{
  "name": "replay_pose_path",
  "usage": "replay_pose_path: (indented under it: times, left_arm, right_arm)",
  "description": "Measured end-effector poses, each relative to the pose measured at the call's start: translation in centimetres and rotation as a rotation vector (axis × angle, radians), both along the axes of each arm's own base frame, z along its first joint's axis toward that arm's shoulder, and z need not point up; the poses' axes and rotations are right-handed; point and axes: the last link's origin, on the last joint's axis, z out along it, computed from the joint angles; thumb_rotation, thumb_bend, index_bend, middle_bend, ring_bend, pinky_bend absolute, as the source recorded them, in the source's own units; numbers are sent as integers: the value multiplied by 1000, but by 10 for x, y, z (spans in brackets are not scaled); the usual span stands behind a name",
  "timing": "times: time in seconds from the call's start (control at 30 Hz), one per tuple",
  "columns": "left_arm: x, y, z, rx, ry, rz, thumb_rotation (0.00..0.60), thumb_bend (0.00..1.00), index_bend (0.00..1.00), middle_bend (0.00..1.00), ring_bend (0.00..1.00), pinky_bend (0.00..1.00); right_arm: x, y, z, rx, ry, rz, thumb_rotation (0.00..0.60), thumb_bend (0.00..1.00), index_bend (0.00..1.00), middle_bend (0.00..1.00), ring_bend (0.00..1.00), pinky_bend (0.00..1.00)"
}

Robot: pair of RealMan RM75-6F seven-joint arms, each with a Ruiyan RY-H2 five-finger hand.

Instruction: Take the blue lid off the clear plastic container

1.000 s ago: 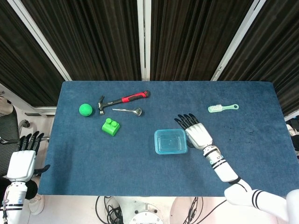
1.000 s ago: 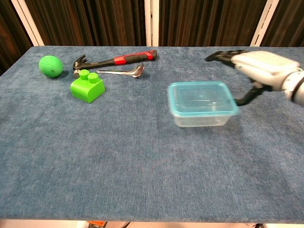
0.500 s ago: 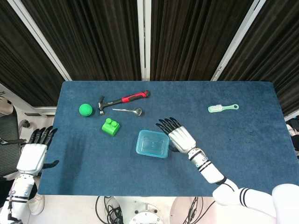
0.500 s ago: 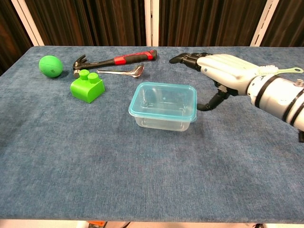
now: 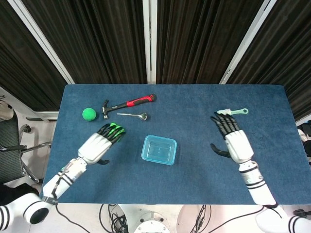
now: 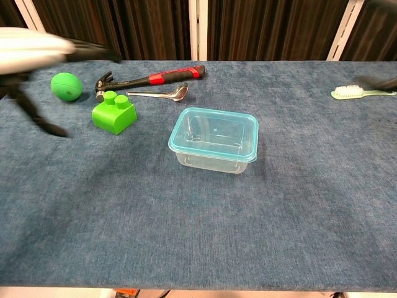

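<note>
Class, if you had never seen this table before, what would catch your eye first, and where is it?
The clear plastic container with its blue lid on, mid-table. Either side hover the open left hand and right hand. Bright green ball and block sit far left.

Left robot hand [image 5: 99, 144] flat, fingers spread, right robot hand [image 5: 234, 141] flat, fingers spread, both empty

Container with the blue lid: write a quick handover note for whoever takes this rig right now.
Left hand: open, holding nothing, over the green block.
Right hand: open, holding nothing, near the brush, away from the container.
Container: mid-table, upright, blue lid on it.
Done: nothing of the lid removal.
Left: grip the lid, lift it off.
</note>
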Motion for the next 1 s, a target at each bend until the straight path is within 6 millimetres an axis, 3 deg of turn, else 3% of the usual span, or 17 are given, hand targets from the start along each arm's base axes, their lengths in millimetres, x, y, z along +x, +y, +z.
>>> replay_pose_path:
  times: [0.13, 0.3, 0.73, 1.0]
  left_arm:
    - [34, 10, -23, -67, 30, -54, 600, 0, 7, 0, 0, 0]
    - [67, 19, -47, -133, 41, -53, 600, 0, 0, 0, 0, 0]
    - [123, 27, -100, -240, 50, 83, 600, 0, 0, 0, 0, 0]
    - [128, 36, -114, -227, 76, 155, 600, 0, 0, 0, 0, 0]
  right_arm:
    - [-24, 18, 26, -47, -12, -49, 600, 208, 0, 1, 0, 0]
    - [-38, 26, 34, -41, -7, -69, 600, 211, 0, 1, 0, 0]
    - [-42, 23, 24, 15, -26, -33, 600, 217, 0, 0, 0, 0]
    - [-32, 25, 3, 85, 1, 18, 600, 219, 0, 0, 0, 0]
